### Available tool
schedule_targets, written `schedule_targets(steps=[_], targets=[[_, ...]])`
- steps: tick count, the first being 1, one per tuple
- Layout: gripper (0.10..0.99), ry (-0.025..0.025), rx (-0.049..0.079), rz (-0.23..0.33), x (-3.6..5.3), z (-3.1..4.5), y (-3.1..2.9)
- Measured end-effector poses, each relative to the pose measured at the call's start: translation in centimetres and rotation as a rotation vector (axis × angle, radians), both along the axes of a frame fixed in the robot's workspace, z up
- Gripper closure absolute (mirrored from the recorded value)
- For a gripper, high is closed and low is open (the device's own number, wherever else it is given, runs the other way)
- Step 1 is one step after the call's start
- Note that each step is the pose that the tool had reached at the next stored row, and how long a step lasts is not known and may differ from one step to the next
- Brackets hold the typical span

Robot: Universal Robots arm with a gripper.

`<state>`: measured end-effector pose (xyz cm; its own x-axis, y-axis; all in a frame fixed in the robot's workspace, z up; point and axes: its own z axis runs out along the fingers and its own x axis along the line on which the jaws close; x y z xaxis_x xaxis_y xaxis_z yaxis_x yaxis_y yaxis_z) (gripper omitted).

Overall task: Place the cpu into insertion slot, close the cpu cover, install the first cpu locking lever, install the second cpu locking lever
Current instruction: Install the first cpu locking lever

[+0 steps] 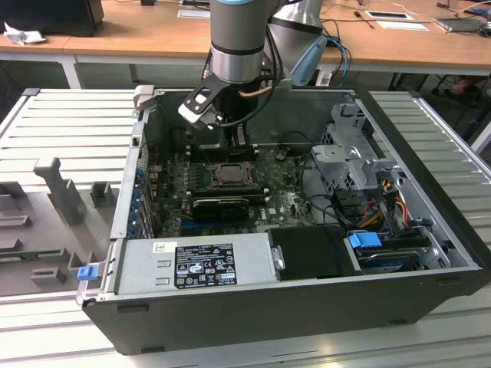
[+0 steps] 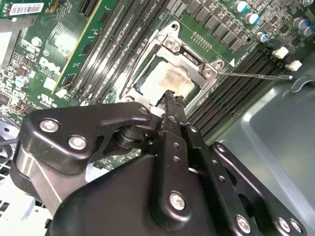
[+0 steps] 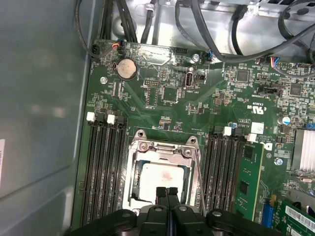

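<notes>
"2 things: where is the gripper, and where is the cpu?"

"I have the gripper (image 3: 167, 191) low over the slot (image 1: 228, 175), inside the open case (image 1: 307, 307); the arm (image 1: 238, 38) comes straight down into it in the exterior view. Its 2 fingers (image 3: 160, 195) are pressed together with nothing between them; the tips hang over 1 edge of the cpu (image 3: 162, 176), and I cannot tell whether they touch it. The cpu lies flat in the slot, pale, with a faint reddish smear at its middle."

"And the cover?"

"The cover (image 3: 165, 146) lies down around the cpu, its cut-out framing the chip; the slot sits between 2 banks of memory slots (image 3: 103, 162) on the green board (image 3: 162, 98). In the second wrist view 1 lever (image 2: 256, 75) shows as a thin rod running from a corner of the slot out over the memory slots; I cannot tell whether it is latched. In the first wrist view a thin wire (image 3: 201, 177) also runs along 1 side of the cover, just beside the memory slots."
</notes>
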<state>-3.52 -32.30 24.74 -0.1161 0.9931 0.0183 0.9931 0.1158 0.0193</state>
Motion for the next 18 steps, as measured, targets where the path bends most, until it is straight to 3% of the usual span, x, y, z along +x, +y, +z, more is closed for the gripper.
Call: schedule_targets(steps=[9,15,18], targets=[[0.98,0.0,-0.001,0.0,0.0,1.07,0.0],[0.98,-0.0001,-0.001,0.001,0.0,2.22,0.0],[0.98,-0.0001,-0.001,0.055,0.0,2.21,0.0]])
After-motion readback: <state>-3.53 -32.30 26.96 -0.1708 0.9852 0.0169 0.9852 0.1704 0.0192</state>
